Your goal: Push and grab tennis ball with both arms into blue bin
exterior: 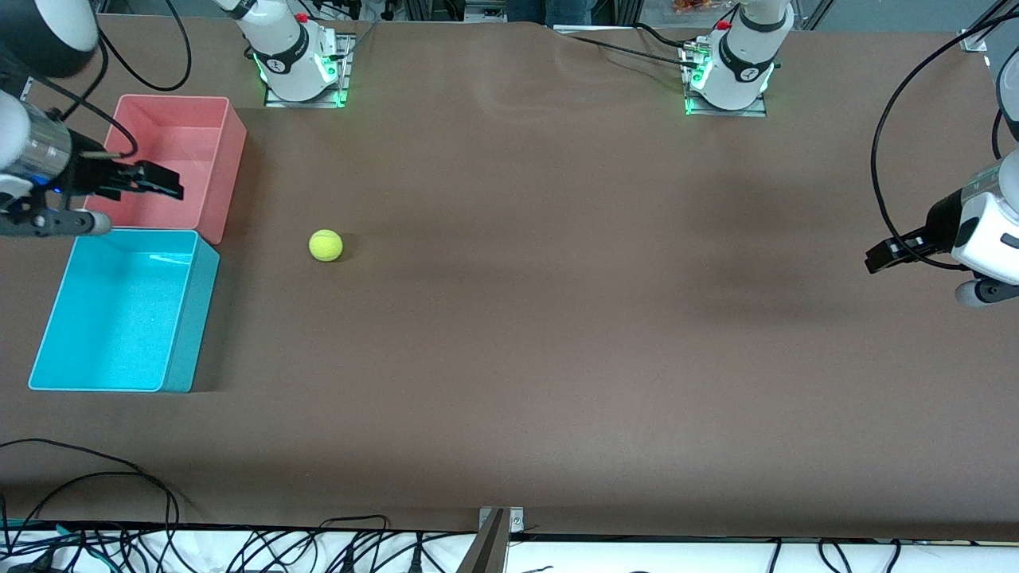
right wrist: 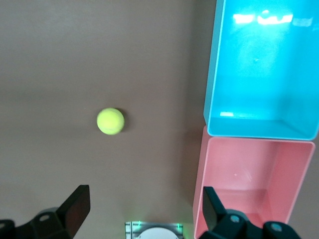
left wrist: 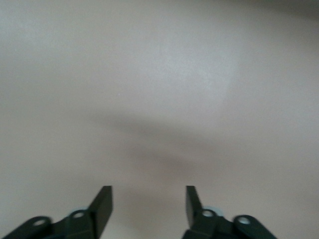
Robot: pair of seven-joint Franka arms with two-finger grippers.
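The tennis ball point(exterior: 326, 245) is a small yellow-green ball lying on the brown table, a short way from the bins toward the left arm's end; the right wrist view shows the tennis ball point(right wrist: 110, 121) too. The blue bin point(exterior: 191, 318) stands at the right arm's end with nothing in it, and the blue bin point(right wrist: 259, 74) also appears in the right wrist view. My right gripper point(exterior: 171, 185) hangs open over the pink bin, and the right gripper point(right wrist: 144, 196) holds nothing. My left gripper point(exterior: 876, 261) hovers over the table's edge at the left arm's end. The left gripper point(left wrist: 148, 189) is open over bare table.
A pink bin point(exterior: 223, 159) stands against the blue bin, farther from the front camera; the pink bin point(right wrist: 249, 179) has nothing in it. The arm bases point(exterior: 298, 72) point(exterior: 732, 79) stand at the table's back edge. Black cables point(exterior: 239, 549) lie along the front edge.
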